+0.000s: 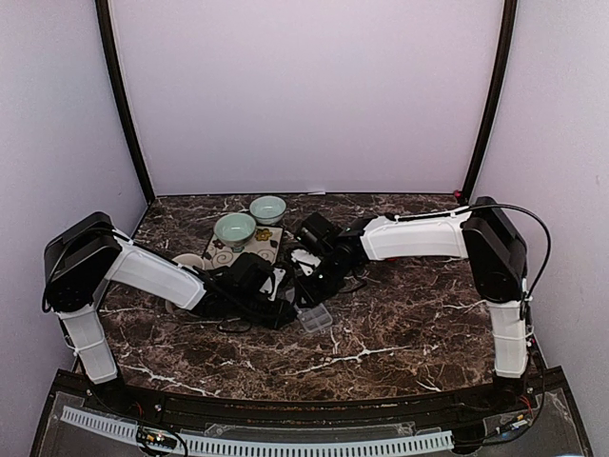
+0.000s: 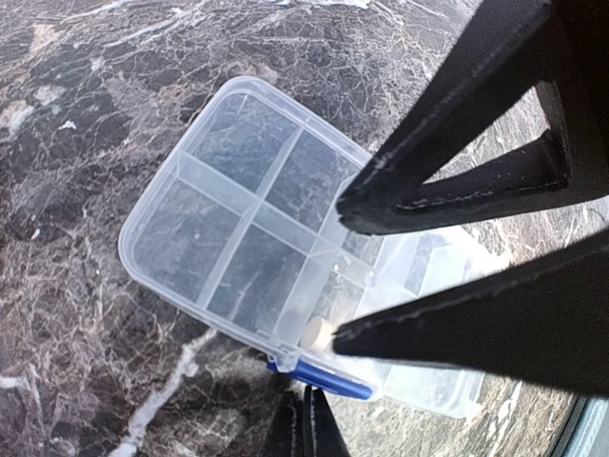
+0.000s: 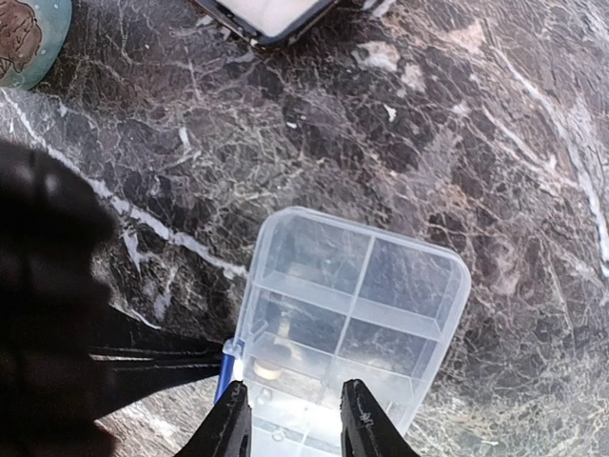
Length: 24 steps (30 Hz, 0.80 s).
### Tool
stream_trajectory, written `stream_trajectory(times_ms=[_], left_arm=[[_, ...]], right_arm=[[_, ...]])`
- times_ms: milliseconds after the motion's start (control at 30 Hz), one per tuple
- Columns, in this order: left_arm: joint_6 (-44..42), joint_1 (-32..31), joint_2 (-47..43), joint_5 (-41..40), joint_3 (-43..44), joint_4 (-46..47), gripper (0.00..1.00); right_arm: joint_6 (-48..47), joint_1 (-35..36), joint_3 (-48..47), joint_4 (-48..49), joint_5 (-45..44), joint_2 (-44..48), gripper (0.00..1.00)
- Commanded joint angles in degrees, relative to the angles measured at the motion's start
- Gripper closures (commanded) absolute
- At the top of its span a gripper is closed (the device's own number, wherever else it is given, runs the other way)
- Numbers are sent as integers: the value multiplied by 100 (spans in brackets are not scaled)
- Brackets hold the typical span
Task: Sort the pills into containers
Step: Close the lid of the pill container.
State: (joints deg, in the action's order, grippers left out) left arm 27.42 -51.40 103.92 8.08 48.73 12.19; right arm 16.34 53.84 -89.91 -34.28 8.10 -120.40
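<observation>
- A clear plastic box (image 1: 315,319) lies flat on the dark marble table (image 1: 409,324), near the middle, right where the 2 arms meet.
- Dividers split it into small cells (image 2: 243,143) in 2 columns. The marble shows through the 4 cells at the uncovered end.
- 1 pale round pill (image 2: 317,331) is visible. It sits in a cell along the wall with the blue latch (image 2: 319,378), just beside that latch.
- The left gripper (image 2: 341,276) is at the blue latch with its jaws closed. The tip of one right finger is right at the pill, but I cannot tell whether they touch.
- The right gripper (image 3: 295,390) is above the box, with its jaws spread and holding nothing.
- 2 pale green bowls (image 1: 234,229) stand behind the arms at the back left, one of them on a patterned mat (image 1: 221,255).
- The total number of cells cannot be counted. The right fingers cover much of the box in the left wrist view, and the frame edge cuts it off in the right wrist view.
- From above, the arms hide most of the box and only its near end shows.
- A black-rimmed thing (image 3: 266,14) at the top of the right wrist view is cut off and hard to identify.
</observation>
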Motion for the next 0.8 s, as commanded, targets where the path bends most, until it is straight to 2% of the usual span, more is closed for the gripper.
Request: stream_trajectory(times_ms=[0,500,767], left_arm=[[-79,-28,164,-78,47,-171,100],[-66,-28,172,-78,55,-163,100],[-72,-28,181,-76,75,-156,100]], right_arm=[[23,-38,272,-374,-216,45,67],[90,-184,533,-287,-405,175,65],[81,-208,615,-270,-166,65,64]])
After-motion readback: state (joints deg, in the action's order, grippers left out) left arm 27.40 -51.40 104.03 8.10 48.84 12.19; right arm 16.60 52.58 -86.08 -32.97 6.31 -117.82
